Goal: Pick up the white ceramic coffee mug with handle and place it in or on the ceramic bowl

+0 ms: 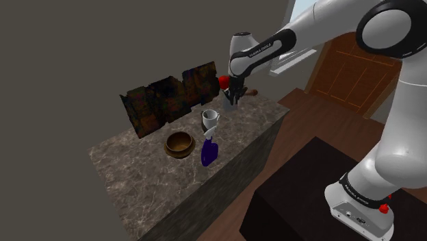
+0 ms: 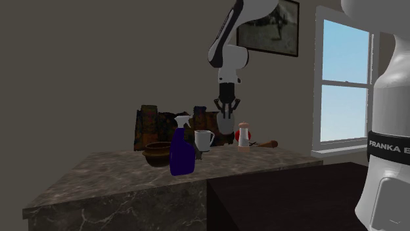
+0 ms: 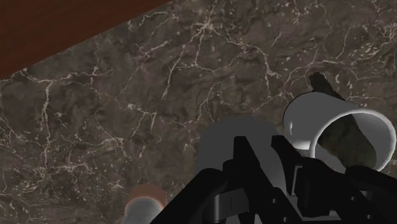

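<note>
Two fingers of the gripper (image 2: 228,113) are held apart above the marble counter (image 1: 137,164). The white mug (image 1: 210,119) is stood near the brown bowl (image 1: 179,144) (a blue spray bottle (image 1: 209,150) too). The gripper should set down the grey object it holds, then be lowered slowly over the mug's rim, then closed.

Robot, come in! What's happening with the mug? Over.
Black hand holding a grey object above the dark marble counter. White handled mug upright, not yet picked. Blue spray bottle close beside mug and brown round bowl.
</note>
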{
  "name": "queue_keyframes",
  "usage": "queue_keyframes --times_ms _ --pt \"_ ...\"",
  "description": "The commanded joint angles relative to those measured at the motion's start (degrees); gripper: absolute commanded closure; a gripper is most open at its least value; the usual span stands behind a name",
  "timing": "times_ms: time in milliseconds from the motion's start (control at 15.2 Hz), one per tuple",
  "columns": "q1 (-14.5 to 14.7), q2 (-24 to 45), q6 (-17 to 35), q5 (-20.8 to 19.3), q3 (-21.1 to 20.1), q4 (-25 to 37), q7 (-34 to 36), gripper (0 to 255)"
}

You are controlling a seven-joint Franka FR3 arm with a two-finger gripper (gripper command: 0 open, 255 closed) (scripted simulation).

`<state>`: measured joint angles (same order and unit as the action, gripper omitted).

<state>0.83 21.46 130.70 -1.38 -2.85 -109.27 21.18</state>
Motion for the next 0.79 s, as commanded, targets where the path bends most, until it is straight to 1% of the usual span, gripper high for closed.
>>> queue_keyframes --times_ms 0,396,726 --pt "1.90 0.65 -0.79 -0.37 -0.68 1.46 2.79 255" --pt "7.27 3.73 -3.24 -1.46 -2.41 6.92 10.26 255" --pt "11.77 7.59 -6.12 -2.44 -3.58 13.56 16.06 255"
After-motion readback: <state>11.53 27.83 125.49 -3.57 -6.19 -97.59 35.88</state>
